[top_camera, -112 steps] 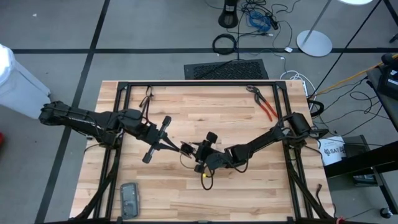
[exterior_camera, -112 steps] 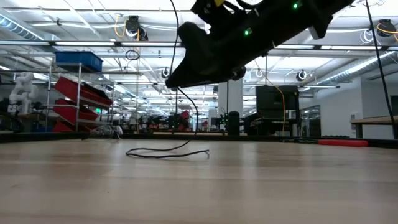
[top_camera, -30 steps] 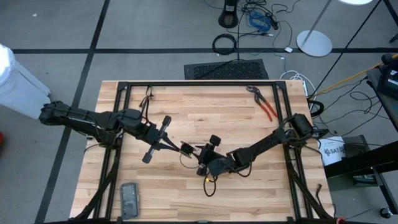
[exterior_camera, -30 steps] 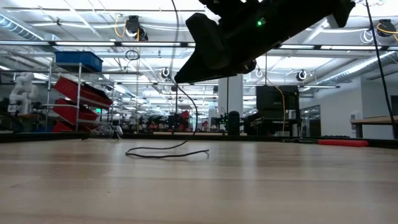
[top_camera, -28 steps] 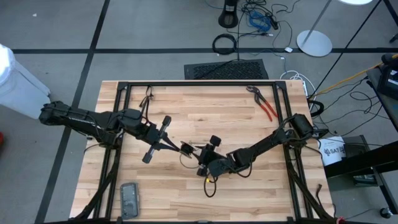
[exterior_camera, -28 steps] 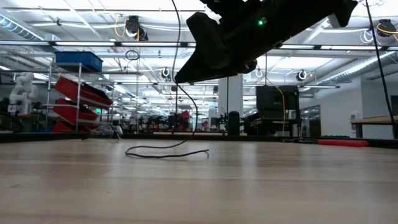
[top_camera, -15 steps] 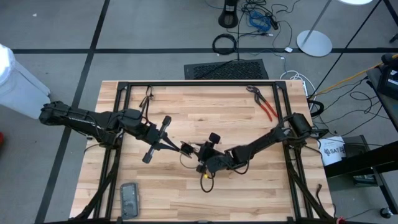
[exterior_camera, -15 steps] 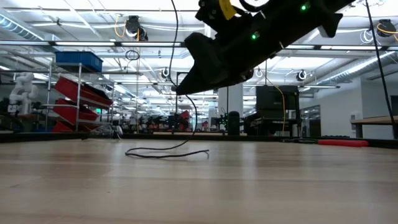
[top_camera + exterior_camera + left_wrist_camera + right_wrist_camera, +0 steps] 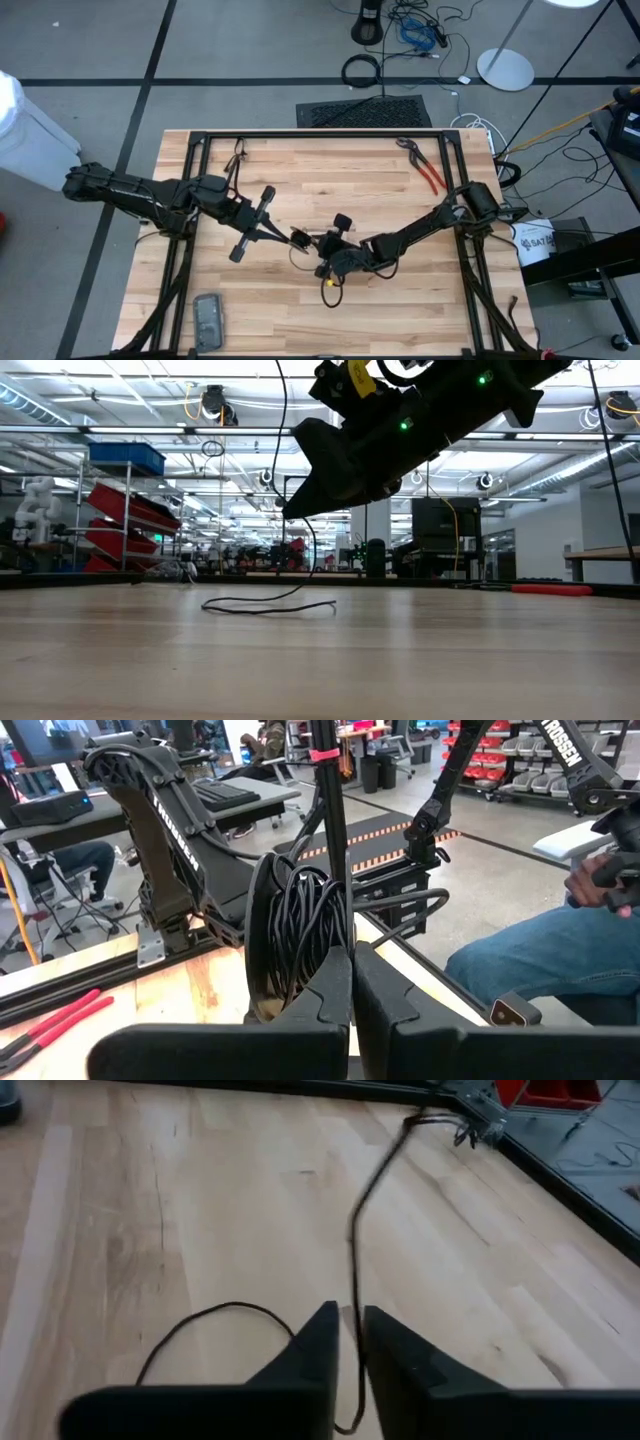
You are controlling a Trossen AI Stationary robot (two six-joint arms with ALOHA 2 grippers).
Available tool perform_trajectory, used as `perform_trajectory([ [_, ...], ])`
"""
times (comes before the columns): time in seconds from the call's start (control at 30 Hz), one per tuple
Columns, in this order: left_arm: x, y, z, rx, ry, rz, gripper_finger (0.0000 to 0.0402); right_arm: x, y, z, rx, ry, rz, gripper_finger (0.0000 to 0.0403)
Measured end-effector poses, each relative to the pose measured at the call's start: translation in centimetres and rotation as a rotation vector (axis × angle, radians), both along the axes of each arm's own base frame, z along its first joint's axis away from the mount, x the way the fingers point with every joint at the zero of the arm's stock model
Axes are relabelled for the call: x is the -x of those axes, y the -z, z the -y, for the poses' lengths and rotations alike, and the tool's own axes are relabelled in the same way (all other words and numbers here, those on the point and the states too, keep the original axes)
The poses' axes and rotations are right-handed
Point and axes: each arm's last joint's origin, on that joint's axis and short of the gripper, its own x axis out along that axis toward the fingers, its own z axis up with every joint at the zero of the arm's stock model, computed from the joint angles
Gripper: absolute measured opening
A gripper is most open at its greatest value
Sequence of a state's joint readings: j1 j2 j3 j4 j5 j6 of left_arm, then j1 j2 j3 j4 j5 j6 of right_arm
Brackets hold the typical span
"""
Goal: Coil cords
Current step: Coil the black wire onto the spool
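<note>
Right wrist view shows the right pincer nearly closed around the cord, probably to guide the next loop. Left pincer is clenched on the rim of the cord's spool. Both meet at counter centre, toward 6 o'clock.

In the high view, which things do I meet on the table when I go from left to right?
Small dark device near the front edge → left gripper, shut on the spool's rim → cord, a loop by the right gripper → right gripper, closing around the cord → red-handled pliers at the far right.
</note>
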State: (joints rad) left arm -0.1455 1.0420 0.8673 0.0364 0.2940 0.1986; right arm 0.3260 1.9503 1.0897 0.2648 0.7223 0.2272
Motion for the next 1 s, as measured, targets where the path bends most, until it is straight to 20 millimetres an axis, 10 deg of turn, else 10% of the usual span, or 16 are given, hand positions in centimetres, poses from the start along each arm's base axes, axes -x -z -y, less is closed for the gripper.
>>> perform_trajectory([
  [0.53, 0.00, 0.00, -0.01, 0.000, -0.001, 0.000, 0.0002, -0.10, -0.05, 0.10, -0.014, -0.009, 0.006, 0.0002],
  [1.0, 0.00, 0.00, -0.01, 0.000, -0.002, 0.000, 0.0002, -0.10, -0.04, 0.13, -0.010, -0.006, 0.005, 0.0060],
])
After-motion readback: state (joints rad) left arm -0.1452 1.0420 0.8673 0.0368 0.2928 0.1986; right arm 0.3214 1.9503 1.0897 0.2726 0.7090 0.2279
